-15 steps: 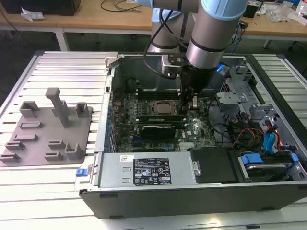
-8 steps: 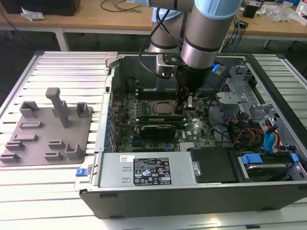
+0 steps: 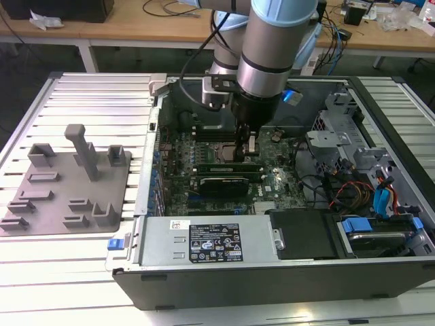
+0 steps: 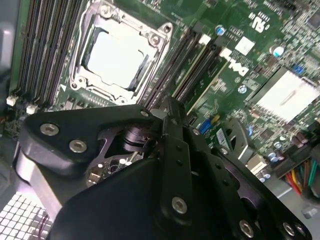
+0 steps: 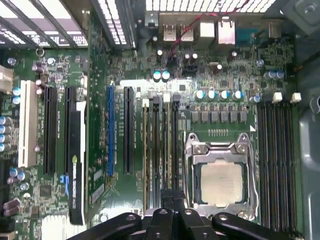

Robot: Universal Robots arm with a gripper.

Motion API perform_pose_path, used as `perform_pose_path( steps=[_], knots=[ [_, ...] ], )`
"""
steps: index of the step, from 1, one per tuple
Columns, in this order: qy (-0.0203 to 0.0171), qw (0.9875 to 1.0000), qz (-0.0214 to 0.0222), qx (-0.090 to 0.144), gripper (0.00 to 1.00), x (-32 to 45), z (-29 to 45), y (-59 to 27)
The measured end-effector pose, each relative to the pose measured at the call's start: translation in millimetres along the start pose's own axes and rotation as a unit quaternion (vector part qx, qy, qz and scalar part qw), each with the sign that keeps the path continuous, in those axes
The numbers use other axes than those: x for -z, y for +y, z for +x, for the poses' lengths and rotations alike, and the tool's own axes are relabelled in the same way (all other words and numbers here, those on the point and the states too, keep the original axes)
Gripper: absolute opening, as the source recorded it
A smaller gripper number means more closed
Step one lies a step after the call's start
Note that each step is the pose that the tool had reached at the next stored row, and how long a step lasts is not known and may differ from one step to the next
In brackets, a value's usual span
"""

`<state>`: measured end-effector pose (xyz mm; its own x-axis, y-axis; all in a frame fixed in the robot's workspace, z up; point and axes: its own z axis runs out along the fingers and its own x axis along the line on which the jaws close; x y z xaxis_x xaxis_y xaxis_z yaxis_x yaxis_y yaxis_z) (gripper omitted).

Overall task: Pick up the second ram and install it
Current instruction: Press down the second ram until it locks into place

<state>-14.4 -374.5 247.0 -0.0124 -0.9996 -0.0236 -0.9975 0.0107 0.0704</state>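
Gripper [image 3: 250, 144]: low inside the open computer case [image 3: 272, 272], over the motherboard [image 5: 100, 75]; whether the jaws grip or hang loose cannot be told.
Second ram [image 3: 211, 169]: apparently the green stick lying in the memory slots [image 5: 162, 150] beside the processor socket [image 5: 220, 175], just below the gripper.
Room: tight; case walls on every side.

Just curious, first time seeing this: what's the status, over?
Black robot hand low over long black memory slots beside silver processor socket. Holding thin green memory stick? Cannot tell. Nothing blocking the slots.
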Motion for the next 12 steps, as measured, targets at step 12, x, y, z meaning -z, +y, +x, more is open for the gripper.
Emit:
perform_pose_path(
  steps=[12],
  knots=[
    [0.0001,1.0000,0.0000,0.000,0.08,-6.5,0.0,31.4]
  ],
)
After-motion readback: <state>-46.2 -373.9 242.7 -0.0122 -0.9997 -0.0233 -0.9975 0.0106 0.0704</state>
